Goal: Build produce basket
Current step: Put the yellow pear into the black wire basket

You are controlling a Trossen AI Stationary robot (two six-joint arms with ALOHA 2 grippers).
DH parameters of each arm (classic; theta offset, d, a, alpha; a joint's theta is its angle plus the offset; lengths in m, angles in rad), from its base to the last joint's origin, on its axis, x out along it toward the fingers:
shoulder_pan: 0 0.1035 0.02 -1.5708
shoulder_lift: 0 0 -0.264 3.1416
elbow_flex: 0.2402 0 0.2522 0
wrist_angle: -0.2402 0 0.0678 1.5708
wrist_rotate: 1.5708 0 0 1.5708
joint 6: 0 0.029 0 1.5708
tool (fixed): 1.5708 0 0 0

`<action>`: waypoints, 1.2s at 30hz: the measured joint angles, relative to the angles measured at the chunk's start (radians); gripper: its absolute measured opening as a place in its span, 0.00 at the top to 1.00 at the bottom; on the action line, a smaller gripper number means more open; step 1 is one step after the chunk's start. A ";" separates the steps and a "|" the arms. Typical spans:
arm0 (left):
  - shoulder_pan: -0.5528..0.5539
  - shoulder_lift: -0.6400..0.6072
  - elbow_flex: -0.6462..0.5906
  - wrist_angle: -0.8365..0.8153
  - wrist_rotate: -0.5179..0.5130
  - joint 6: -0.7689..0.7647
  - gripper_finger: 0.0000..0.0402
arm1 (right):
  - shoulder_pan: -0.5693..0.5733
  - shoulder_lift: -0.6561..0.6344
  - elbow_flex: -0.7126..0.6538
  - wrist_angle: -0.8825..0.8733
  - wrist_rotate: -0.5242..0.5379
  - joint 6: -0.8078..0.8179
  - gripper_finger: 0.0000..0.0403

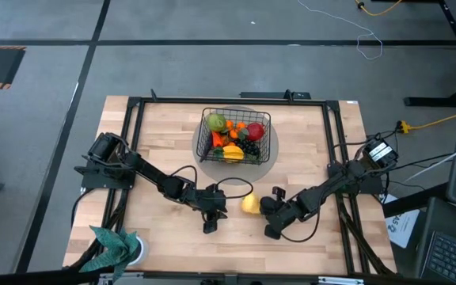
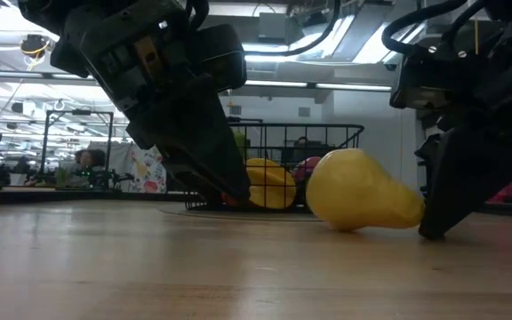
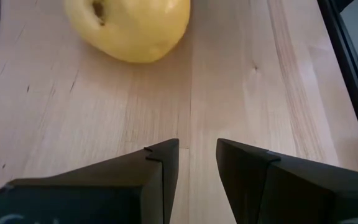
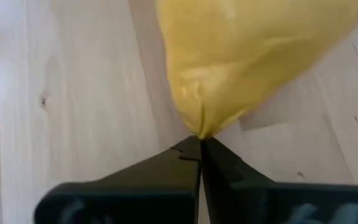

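A yellow pear (image 1: pixel 249 204) (image 2: pixel 363 191) lies on its side on the wooden table, in front of the black wire basket (image 1: pixel 236 136). The basket holds a green pear, a carrot, a red fruit, dark grapes and a yellow fruit. My right gripper (image 1: pixel 262 208) (image 4: pixel 201 140) is shut at the pear's narrow end. My left gripper (image 1: pixel 226 206) (image 3: pixel 197 149) stands open on the pear's other side. A stretch of bare table lies between it and the pear's round end (image 3: pixel 129 28), and nothing is between its fingers. My right gripper meets the pear's narrow stem end (image 4: pixel 202 127) with the tips of its shut fingers, slanting down from the table's right side. Whether a bit of that end is pinched between the tips I cannot tell. The pear rests on its side on the table.
The basket stands on a round grey mat (image 1: pixel 200 150) at the table's far middle. A teal leafy plant (image 1: pixel 117 245) sits at the near left corner. Black frame rails (image 1: pixel 133 127) run along the table's edges. Bare wood lies near the front edge.
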 joint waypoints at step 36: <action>-0.021 -0.004 0.000 0.064 0.025 0.066 0.76 | -0.048 -0.001 0.428 -0.641 0.820 -0.070 1.00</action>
